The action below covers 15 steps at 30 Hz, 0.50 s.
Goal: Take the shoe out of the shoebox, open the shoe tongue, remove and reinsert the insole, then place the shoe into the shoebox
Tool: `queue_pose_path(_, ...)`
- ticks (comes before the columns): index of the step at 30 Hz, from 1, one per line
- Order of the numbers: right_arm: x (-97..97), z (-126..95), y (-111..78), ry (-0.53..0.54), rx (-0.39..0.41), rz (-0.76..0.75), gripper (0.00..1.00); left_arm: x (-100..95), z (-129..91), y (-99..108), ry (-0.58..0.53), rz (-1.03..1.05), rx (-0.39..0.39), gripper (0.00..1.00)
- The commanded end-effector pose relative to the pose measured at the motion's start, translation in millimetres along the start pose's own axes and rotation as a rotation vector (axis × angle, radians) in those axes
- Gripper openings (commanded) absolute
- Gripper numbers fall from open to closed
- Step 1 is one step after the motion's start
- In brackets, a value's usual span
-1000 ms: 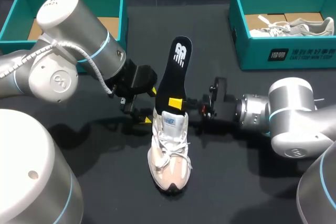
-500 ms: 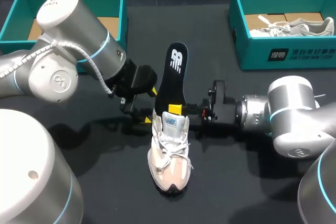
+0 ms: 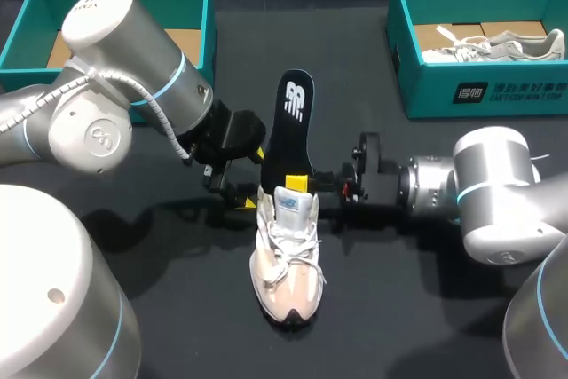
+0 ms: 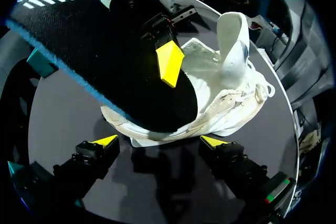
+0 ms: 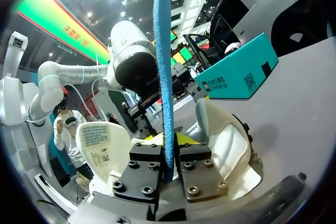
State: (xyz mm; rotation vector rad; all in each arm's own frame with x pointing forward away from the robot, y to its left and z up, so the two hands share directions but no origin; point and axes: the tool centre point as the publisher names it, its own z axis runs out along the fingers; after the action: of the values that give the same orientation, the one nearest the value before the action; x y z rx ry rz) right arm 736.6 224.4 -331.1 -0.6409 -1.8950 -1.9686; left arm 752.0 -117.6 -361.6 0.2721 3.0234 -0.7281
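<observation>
A white sneaker point(image 3: 286, 264) stands on the black table with its toe toward the front edge. A black insole point(image 3: 293, 126) with a blue underside rises steeply out of its heel opening, lower end inside the shoe. My right gripper point(image 3: 299, 184) is shut on the insole just above the collar. In the right wrist view the insole point(image 5: 164, 66) stands edge-on between the fingers of that gripper point(image 5: 169, 153), with the shoe's lifted tongue point(image 5: 102, 142) beyond. My left gripper point(image 3: 253, 179) is open just left of the heel; in the left wrist view it point(image 4: 159, 142) touches neither the shoe point(image 4: 231, 103) nor the insole point(image 4: 94, 51).
A teal shoebox point(image 3: 27, 33) with brown paper inside sits at the back left, behind my left arm. A second teal shoebox point(image 3: 479, 90) at the back right holds another white sneaker point(image 3: 497, 46). Bare black table lies in front of the shoe.
The insole has sunk a little lower into the shoe, carried by my right gripper. My left arm and the shoe have stayed put.
</observation>
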Motion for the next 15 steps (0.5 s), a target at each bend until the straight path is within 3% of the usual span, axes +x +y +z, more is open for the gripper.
queue_pose_path(1,-0.6,2.4,-0.1,-0.007,0.01,-0.011,0.19,-0.2,0.6,-0.3,0.0,0.0,-0.003,1.0)
queue_pose_path(15,4.5,3.8,10.6,-0.01,0.038,-0.054,0.29,-0.2,0.6,-0.3,0.0,0.0,-0.003,1.0)
